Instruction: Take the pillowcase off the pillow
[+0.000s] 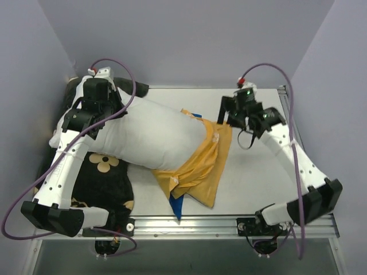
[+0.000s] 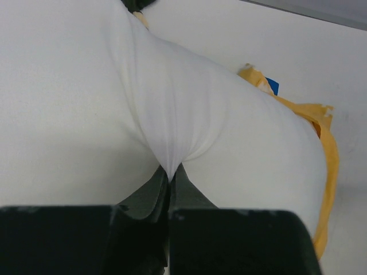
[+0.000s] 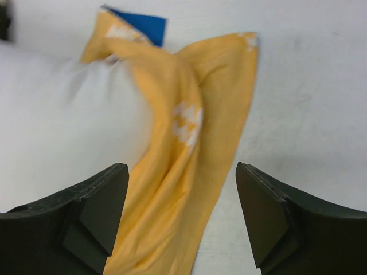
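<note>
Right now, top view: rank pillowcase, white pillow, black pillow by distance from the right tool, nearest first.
1. Pillowcase, just left of the right tool.
2. White pillow, centre-left.
3. Black pillow, far left, near edge.

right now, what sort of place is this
Probably a robot lab cell: plain lilac walls box in a metal-framed table, with the left arm and right arm bolted at its edge.

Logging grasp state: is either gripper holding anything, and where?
Left gripper is shut on the pillow, pinching a fold of its white fabric near the left end. Right gripper is open above the pillowcase, holding nothing.
</note>
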